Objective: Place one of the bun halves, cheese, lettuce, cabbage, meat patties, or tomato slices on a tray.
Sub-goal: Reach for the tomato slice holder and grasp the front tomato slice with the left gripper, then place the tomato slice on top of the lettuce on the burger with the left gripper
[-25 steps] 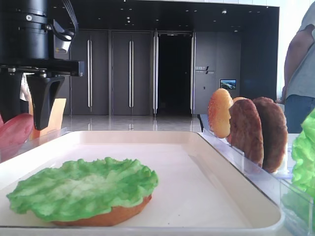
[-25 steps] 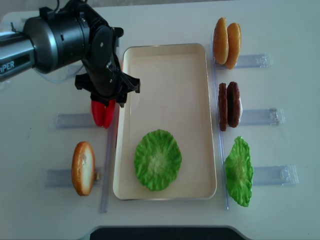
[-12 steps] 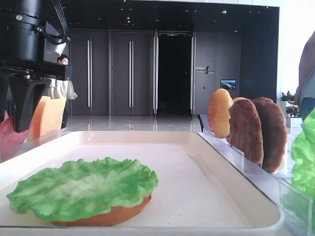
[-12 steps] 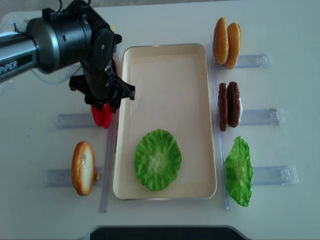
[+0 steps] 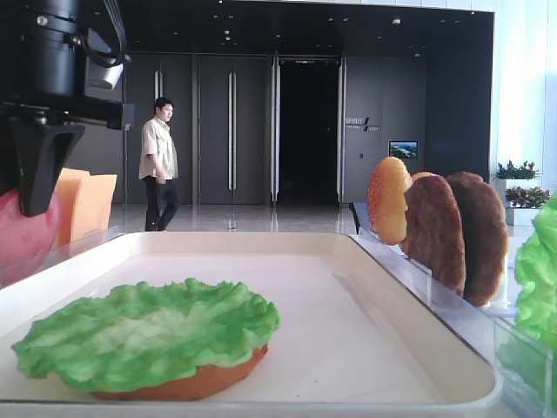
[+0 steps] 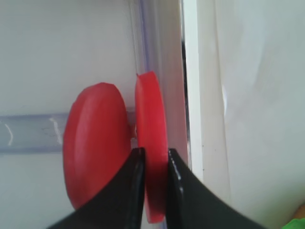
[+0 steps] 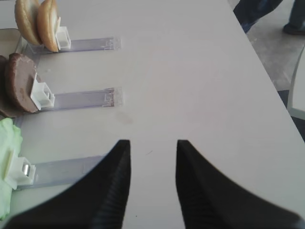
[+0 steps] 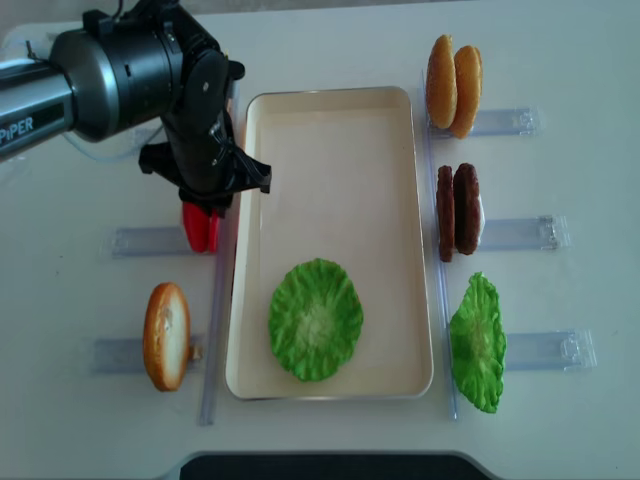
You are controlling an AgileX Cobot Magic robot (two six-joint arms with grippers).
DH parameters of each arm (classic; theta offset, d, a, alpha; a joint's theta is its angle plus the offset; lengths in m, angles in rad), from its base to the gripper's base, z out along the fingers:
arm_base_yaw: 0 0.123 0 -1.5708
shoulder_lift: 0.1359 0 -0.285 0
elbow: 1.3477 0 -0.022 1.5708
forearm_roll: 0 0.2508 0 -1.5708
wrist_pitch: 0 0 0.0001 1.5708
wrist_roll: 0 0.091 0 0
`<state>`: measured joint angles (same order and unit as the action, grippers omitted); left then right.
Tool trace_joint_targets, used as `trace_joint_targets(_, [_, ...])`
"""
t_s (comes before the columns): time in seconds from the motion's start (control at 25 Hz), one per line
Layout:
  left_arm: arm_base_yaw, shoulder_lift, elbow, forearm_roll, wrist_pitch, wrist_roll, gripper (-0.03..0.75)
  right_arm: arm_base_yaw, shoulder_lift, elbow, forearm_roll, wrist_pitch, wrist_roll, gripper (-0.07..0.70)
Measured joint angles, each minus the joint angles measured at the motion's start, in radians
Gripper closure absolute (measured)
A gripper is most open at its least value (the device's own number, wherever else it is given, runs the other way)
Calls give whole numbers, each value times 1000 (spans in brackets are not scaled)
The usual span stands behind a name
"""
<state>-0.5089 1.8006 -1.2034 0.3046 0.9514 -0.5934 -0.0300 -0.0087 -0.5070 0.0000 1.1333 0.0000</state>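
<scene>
Because the tomato slices look stiff, smooth and light, one is pinched edge-on at its rim by the nearly closed left gripper; slipping seems possible.

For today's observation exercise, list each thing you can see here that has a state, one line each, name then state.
left gripper: shut on a tomato slice, standing on edge in its rack.
second tomato slice: upright, not gripped.
right gripper: open, nothing between its jaws.
tray: holds lettuce lying flat on a bun half.
meat patties: upright in rack.
</scene>
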Motion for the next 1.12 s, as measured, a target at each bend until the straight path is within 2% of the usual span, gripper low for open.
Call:
trace_joint_targets(0.4, [-1, 0, -167, -56, 95, 73, 640, 0, 0, 0, 0, 0, 0, 402])
trace_joint_targets(0.6, [-1, -1, -247, -47, 200, 80, 640, 0, 0, 0, 0, 0, 0, 402])
trace_joint_targets(0.8, [-1, -51, -251, -47, 255, 84, 640, 0, 0, 0, 0, 0, 0, 402])
trace_joint_targets(0.92, [-1, -103, -244, -58, 263, 101, 640, 0, 0, 0, 0, 0, 0, 402])
trace_joint_targets(1.12, [-1, -263, -102, -90, 263, 95, 640, 0, 0, 0, 0, 0, 0, 402])
